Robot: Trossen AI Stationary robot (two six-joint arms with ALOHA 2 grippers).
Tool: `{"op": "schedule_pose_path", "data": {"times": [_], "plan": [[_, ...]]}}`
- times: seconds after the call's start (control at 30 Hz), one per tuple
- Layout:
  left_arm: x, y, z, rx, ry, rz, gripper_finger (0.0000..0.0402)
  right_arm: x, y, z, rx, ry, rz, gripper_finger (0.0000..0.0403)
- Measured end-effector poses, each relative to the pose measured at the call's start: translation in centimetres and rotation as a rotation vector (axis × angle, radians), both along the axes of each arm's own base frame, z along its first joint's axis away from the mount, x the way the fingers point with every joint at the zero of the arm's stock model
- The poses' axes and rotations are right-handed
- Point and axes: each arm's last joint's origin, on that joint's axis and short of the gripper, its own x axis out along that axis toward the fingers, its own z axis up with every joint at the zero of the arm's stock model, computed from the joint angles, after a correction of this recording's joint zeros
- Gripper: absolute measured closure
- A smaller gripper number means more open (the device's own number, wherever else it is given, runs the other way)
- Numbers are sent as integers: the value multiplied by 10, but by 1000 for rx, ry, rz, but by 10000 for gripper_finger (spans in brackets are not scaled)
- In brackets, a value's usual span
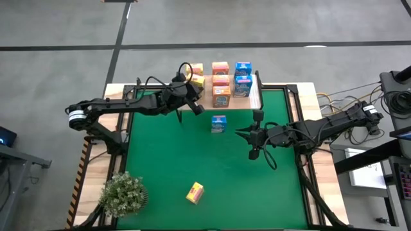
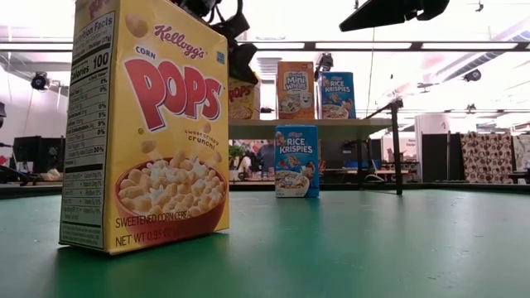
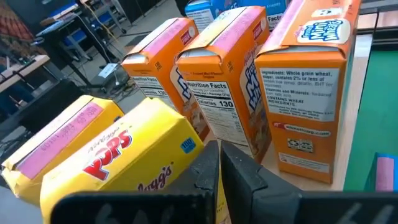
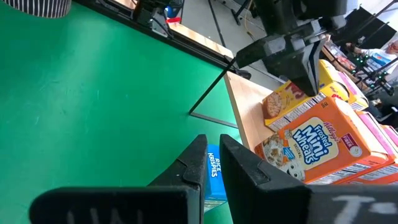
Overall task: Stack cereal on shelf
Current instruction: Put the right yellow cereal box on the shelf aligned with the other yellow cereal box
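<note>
The cereal boxes (image 3: pixel 305 93) are thin printed cardboard with a slightly glossy coat; the yellow box (image 2: pixel 145 124) catches a soft sheen on its front. The shelf (image 4: pixel 249 102) has a pale, smooth wood top on thin black metal legs. The mat (image 1: pixel 192 154) is matt green, finely textured. The table (image 1: pixel 311 96) shows bare light wood. Both grippers' fingers (image 3: pixel 208 174) look like matt black plastic.
</note>
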Motion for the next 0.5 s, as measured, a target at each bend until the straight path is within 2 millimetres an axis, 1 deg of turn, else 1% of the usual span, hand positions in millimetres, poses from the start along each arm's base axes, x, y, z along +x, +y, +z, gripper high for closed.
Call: {"op": "schedule_pose_path", "data": {"times": [0.2, 0.5], "plan": [[0, -2, -3, -24, 22, -17, 402, 0, 0, 0, 0, 0, 0, 371], [-2, -2, -9, -56, -2, 16, 402, 0, 0, 0, 0, 0, 0, 371]]}}
